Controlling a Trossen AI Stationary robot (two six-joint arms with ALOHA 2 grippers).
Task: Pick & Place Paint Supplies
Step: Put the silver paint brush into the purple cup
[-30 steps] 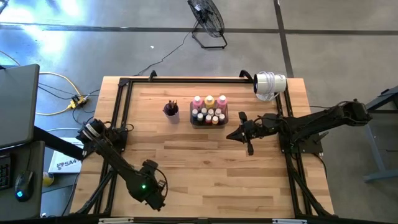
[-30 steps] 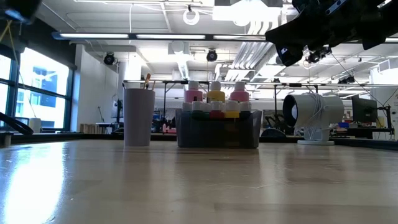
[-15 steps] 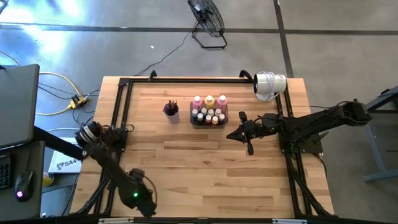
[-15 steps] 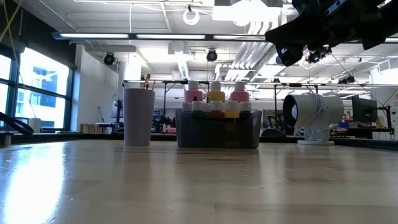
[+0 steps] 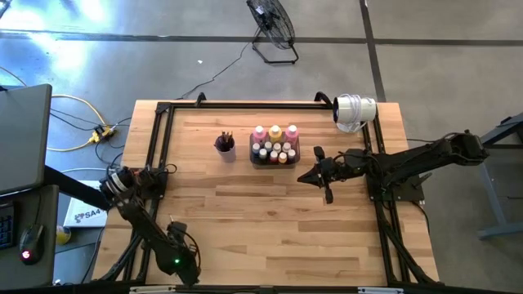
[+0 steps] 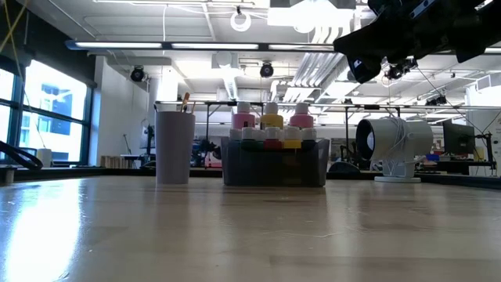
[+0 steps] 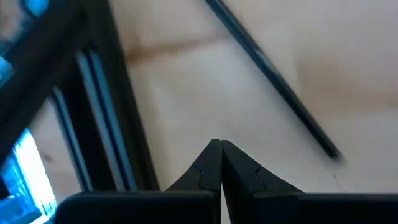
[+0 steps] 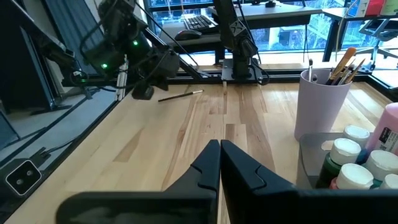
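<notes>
A dark grey tray (image 5: pixel 275 162) on the far middle of the table holds the paint bottles: pink (image 5: pixel 259 132) and yellow (image 5: pixel 275 131) tall ones, with tiny white-capped ones (image 5: pixel 276 151) in front. To its left a purple cup (image 5: pixel 225 147) holds brushes (image 8: pixel 343 64). One dark-handled paintbrush (image 8: pixel 180 95) lies flat on the wood beside my left gripper (image 5: pixel 181 266), which is shut and hovers near the near-left corner; its wrist view shows the brush (image 7: pixel 273 81) ahead of the fingertips. My right gripper (image 5: pixel 302 176) is shut, in the air right of the tray.
A white drum-shaped device (image 5: pixel 355 110) stands at the far right corner. Black frame rails (image 5: pixel 157 147) run along the table's left, far and right sides. Bare wood (image 5: pixel 270 220) spans the middle and near side. A floor fan (image 5: pixel 274 28) stands beyond the far edge.
My left arm has swung from the near middle-left of the table toward the near-left corner and has left the low view's top-left corner. Its fingers have stayed shut. The right arm, tray and cup have kept still.
</notes>
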